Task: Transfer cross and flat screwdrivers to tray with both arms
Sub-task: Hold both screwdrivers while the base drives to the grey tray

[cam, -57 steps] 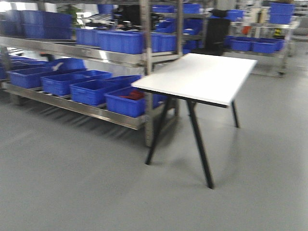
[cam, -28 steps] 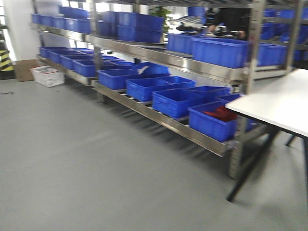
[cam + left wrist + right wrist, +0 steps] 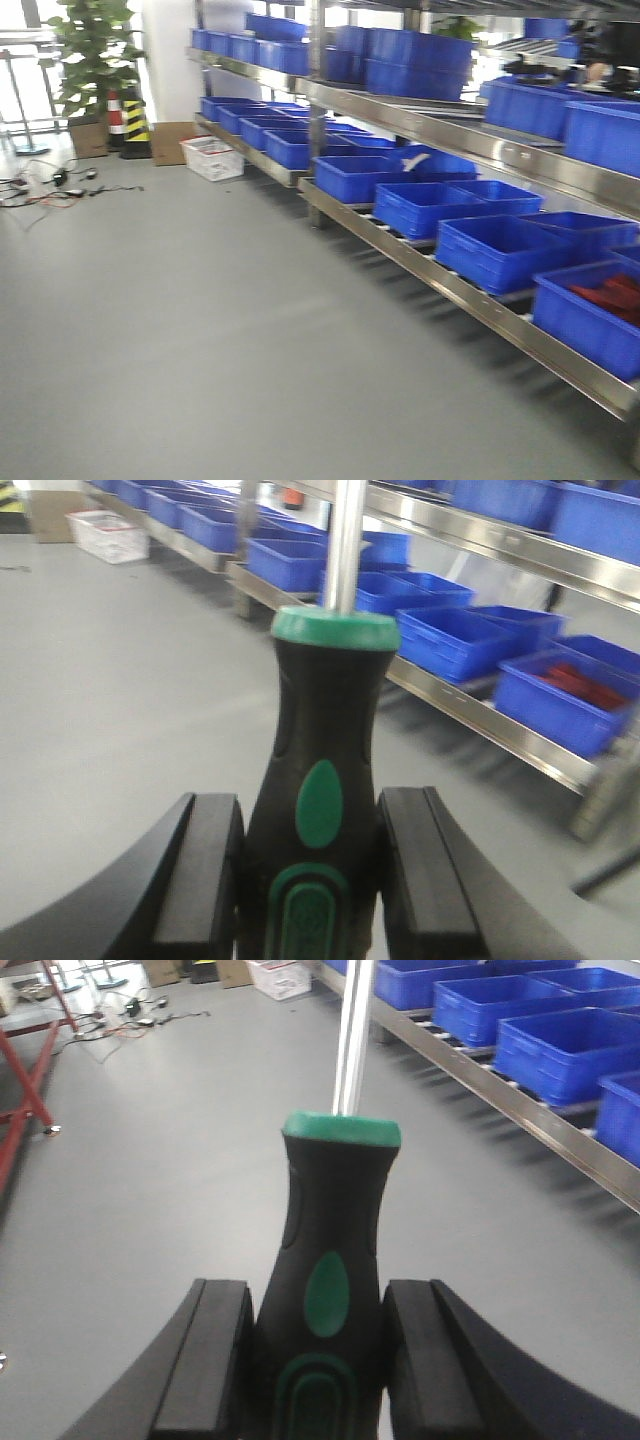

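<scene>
Front view: a grey floor (image 3: 200, 330) and a long steel rack (image 3: 500, 150) loaded with blue bins (image 3: 490, 250); a potted plant (image 3: 90, 60) stands at the far left.

Left wrist view: the left gripper (image 3: 310, 875) is closed tightly on a screwdriver (image 3: 325, 720), both pads pressing on its black-and-green handle. The shaft points away, above the floor.

Right wrist view: the right gripper (image 3: 320, 1360) clamps a second screwdriver (image 3: 335, 1210) in the same manner. Both tips are outside the frame, so I cannot tell cross from flat.

Quantity: two black-and-green-handled steel screwdrivers (image 3: 320, 730) (image 3: 335, 1210). The deep blue rectangular plastic bins (image 3: 495, 250) probably exceed twelve; blur limits counting. One white plastic crate (image 3: 212, 158), one green potted plant (image 3: 92, 50).
</scene>
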Motion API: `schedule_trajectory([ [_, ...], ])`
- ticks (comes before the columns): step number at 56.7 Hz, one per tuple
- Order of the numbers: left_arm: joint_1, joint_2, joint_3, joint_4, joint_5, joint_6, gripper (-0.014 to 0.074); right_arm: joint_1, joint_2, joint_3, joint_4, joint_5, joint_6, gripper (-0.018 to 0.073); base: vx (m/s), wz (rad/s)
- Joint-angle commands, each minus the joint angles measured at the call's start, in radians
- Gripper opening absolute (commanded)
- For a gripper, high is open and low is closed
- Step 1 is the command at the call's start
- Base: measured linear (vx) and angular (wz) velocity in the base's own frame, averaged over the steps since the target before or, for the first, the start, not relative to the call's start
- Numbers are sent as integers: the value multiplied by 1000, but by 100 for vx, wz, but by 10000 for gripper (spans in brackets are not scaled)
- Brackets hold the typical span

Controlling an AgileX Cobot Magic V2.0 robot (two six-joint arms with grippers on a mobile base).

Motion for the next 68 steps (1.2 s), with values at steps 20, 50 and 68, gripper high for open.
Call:
schedule_trajectory([
  [20,-5,4,-29,-9,-90,0,4,-1,9,-30,-3,-89,-8,-8,58,47],
  [50,-5,4,-29,-9,-91,0,4,-1,9,-30,-3,-89,-8,-8,62,33],
  [68,-5,4,-29,-9,-91,0,4,-1,9,-30,-3,-89,-8,-8,63,-1],
])
